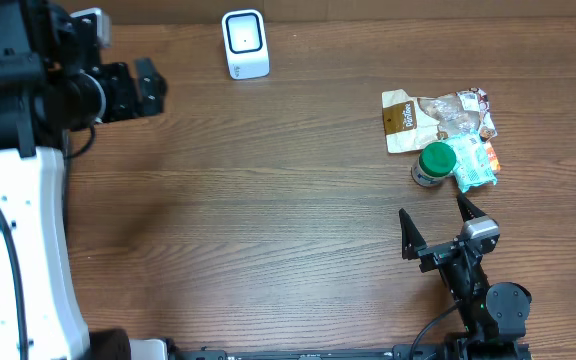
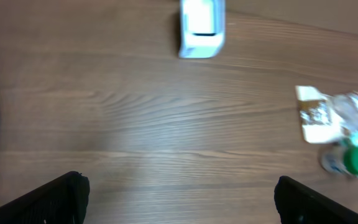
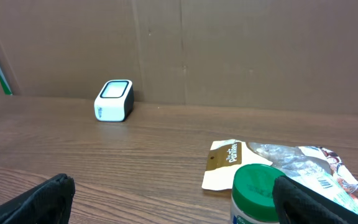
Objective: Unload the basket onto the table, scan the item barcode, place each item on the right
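Matt wood-grain table (image 1: 268,200), crinkly plastic packets (image 1: 448,118)

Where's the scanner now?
Overhead view: the scanner stands at the far edge of the table, slightly left of centre, well apart from the snack bag and green-lidded jar on the right.

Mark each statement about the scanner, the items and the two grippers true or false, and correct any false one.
1. The white scanner stands apart from the items. True.
2. The right gripper holds the green-lidded jar. False: it is open and empty, short of the jar.
3. The jar stands right by the snack bag. True.
4. The left gripper is shut. False: it is open and holds nothing.
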{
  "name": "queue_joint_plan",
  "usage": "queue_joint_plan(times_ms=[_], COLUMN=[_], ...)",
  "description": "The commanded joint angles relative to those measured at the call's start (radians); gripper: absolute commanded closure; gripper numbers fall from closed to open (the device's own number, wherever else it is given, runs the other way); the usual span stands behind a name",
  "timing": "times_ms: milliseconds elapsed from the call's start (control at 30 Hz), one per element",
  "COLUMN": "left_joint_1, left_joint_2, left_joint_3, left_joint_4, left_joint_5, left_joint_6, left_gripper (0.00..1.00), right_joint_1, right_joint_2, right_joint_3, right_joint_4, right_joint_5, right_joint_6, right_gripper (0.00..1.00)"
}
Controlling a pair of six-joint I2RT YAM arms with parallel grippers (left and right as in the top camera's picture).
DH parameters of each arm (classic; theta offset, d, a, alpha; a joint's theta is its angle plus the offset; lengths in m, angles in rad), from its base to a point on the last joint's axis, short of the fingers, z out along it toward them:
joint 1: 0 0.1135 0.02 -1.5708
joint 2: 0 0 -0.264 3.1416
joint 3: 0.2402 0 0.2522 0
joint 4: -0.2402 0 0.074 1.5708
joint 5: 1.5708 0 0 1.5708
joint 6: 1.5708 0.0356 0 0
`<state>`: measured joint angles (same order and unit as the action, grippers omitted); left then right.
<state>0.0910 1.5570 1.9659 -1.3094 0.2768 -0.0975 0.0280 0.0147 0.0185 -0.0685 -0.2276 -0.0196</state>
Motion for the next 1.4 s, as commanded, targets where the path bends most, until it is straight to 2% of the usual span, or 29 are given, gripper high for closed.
queue_joint_plan(times_ms=[0,167,400,500,700,867,1000,1100,1233,1367], left_joint_1=[-0.043,-0.075,-0.093,-0.093,-0.107,-0.106,-0.107,-0.107,-0.107,-0.106], left_joint_2=[-0.048,-0.112,-0.195,-0.234,-0.404,-0.603,-0.794,-0.927,-1.088,-1.238], left_joint_3=[0.0,-0.001,-0.002,-0.04,-0.361,-0.766,-1.121,-1.347,-1.563,-1.703], left_joint_4=[-0.001,-0.015,-0.046,0.005,0.35,0.757,1.095,1.281,1.402,1.419], left_joint_5=[-0.015,-0.131,-0.134,-0.134,-0.101,-0.032,0.032,0.038,0.027,0.026], left_joint_6=[0.019,0.028,0.034,0.041,0.047,0.058,0.131,0.182,0.277,0.42], left_gripper=[0.0,0.0,0.0,0.0,0.01,0.0,0.0,0.0,0.01,0.01], right_joint_1=[0.005,0.005,0.005,0.005,0.005,0.005,0.005,0.005,0.005,0.005], right_joint_2=[-0.012,-0.012,-0.012,-0.012,-0.012,-0.012,-0.012,-0.012,-0.012,-0.012], right_joint_3=[-0.011,-0.011,-0.011,-0.011,-0.011,-0.011,-0.011,-0.011,-0.011,-0.011], right_joint_4=[0.006,0.006,0.006,0.006,0.006,0.006,0.006,0.006,0.006,0.006], right_joint_5=[0.006,0.007,0.006,0.007,0.007,0.007,0.007,0.006,0.007,0.007], right_joint_6=[-0.004,-0.004,-0.004,-0.004,-0.004,-0.004,-0.004,-0.004,-0.004,-0.004], right_gripper=[0.0,0.0,0.0,0.0,0.0,0.0,0.0,0.0,0.0,0.0])
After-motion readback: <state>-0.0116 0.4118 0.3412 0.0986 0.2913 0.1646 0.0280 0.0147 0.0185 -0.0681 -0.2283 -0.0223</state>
